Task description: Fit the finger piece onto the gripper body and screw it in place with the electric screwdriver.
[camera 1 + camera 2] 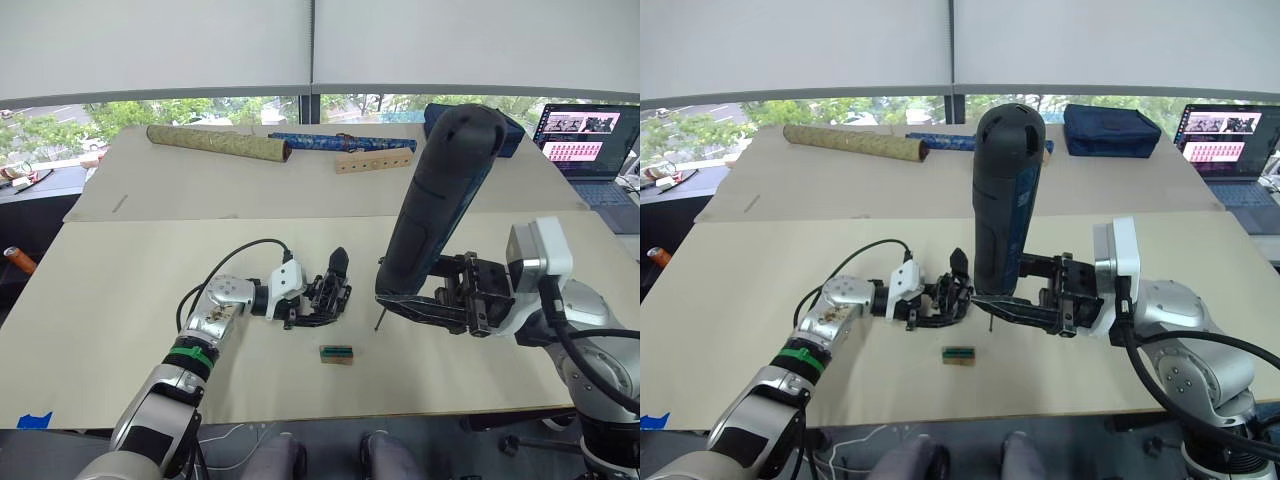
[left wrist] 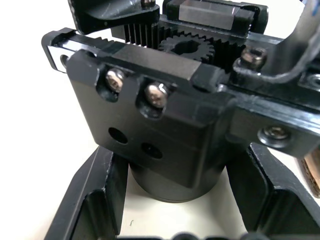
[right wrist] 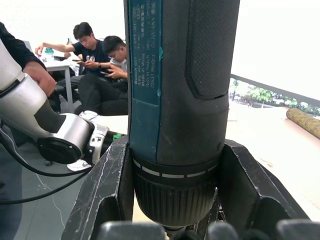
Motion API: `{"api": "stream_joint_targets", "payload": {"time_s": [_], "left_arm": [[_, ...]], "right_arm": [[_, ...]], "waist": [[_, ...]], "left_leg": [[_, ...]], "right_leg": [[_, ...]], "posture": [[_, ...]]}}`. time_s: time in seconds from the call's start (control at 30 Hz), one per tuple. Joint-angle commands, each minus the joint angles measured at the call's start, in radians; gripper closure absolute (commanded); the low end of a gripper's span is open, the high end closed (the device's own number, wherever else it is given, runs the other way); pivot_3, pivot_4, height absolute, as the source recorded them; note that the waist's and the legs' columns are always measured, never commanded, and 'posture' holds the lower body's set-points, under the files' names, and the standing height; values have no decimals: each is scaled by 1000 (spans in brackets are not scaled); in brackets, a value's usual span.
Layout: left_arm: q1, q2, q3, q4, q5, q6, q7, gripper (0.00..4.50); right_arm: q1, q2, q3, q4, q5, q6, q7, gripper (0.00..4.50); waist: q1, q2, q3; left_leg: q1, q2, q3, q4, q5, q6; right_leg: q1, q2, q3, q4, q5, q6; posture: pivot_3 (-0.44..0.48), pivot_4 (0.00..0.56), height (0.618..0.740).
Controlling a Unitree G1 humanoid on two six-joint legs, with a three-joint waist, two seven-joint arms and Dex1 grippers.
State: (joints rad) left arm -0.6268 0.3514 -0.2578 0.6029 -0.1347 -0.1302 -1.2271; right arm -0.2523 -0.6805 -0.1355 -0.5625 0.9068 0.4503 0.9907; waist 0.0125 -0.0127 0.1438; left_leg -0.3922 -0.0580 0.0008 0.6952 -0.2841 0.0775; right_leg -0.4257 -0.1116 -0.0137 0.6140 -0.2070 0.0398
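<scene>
The gripper body [image 1: 322, 292] is a small black block on a round base [image 2: 175, 185], near the table's middle. My left gripper [image 1: 316, 302] is shut on it, one finger [image 2: 90, 200] on each side of the base. A pointed black finger [image 1: 338, 264] stands up from the body; the finger piece is out of view as a separate part. My right gripper [image 1: 402, 298] is shut on the electric screwdriver [image 1: 440, 190]. The tool stands nearly upright, leaning right, and its thin bit [image 1: 379, 320] points down at the table just right of the body.
A small tan-and-green block [image 1: 336, 354] lies in front of the body. At the back lie a patterned roll [image 1: 218, 143], a blue roll [image 1: 325, 141], a drilled wooden strip [image 1: 374, 160], a dark blue bag [image 1: 1110, 130] and a laptop [image 1: 588, 140]. Seated people [image 3: 100, 55] show in the right wrist view.
</scene>
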Motion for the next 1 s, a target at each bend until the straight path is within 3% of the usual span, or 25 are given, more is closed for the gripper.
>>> {"api": "stream_joint_targets", "payload": {"time_s": [0.03, 0.07, 0.1, 0.17, 0.2, 0.47, 0.7, 1.0], "left_arm": [[6, 2, 12, 25, 24, 0, 31, 2198], [10, 1, 19, 24, 20, -4, 38, 2198], [16, -1, 25, 20, 16, -7, 46, 1162], [27, 0, 32, 6, 13, -6, 51, 278], [35, 2, 36, -3, 13, -8, 56, 73], [159, 31, 67, -187, -21, 38, 72, 73], [282, -13, 55, -392, -7, 138, 222, 73], [293, -73, 20, -444, 32, 219, 347, 73]], "right_arm": [[-5, -9, -38, -48, 37, -7, 0, 2596], [-6, -10, -38, -48, 39, -6, 0, 2596], [-8, -10, -38, -47, 40, -6, 0, 2596], [-12, -12, -38, -44, 42, -4, 0, 2596], [-14, -12, -38, -43, 43, -3, 1, 2596], [-35, -17, -29, -31, 49, 0, -1, 2596], [-55, -8, -17, -25, 39, 1, -11, 2596], [-67, -1, -10, -24, 37, 3, -19, 2596]], "waist": [[0, 0, 0], [0, 0, 0], [0, 0, 0], [0, 0, 0], [0, 0, 0], [-4, 0, 0], [6, 0, 0], [15, 0, 0]], "left_leg": [[0, 0, 0, 0, 0, 0], [0, 0, 0, 0, 0, 0], [0, 0, 0, 0, 0, 0], [0, 0, 0, 0, 0, 0], [0, 0, 0, 0, 0, 0], [0, 1, 0, 0, 0, 0], [0, 1, -1, 0, 0, 0], [0, 0, -1, 0, -1, 0]], "right_leg": [[0, 0, 0, 0, 0, 0], [0, 0, 0, 0, 0, 0], [0, 0, 0, 0, 0, 0], [0, 0, 0, 0, 0, 0], [0, 0, 0, 0, 0, 0], [-1, -1, 1, 0, 0, 0], [1, -3, 3, -1, 0, 0], [1, -2, 2, -1, 0, 1]], "posture": [[0, 150, 740], [0, 150, 740], [0, 150, 740], [0, 150, 740], [0, 150, 740], [0, 150, 740], [0, 150, 740], [0, 150, 740]]}}
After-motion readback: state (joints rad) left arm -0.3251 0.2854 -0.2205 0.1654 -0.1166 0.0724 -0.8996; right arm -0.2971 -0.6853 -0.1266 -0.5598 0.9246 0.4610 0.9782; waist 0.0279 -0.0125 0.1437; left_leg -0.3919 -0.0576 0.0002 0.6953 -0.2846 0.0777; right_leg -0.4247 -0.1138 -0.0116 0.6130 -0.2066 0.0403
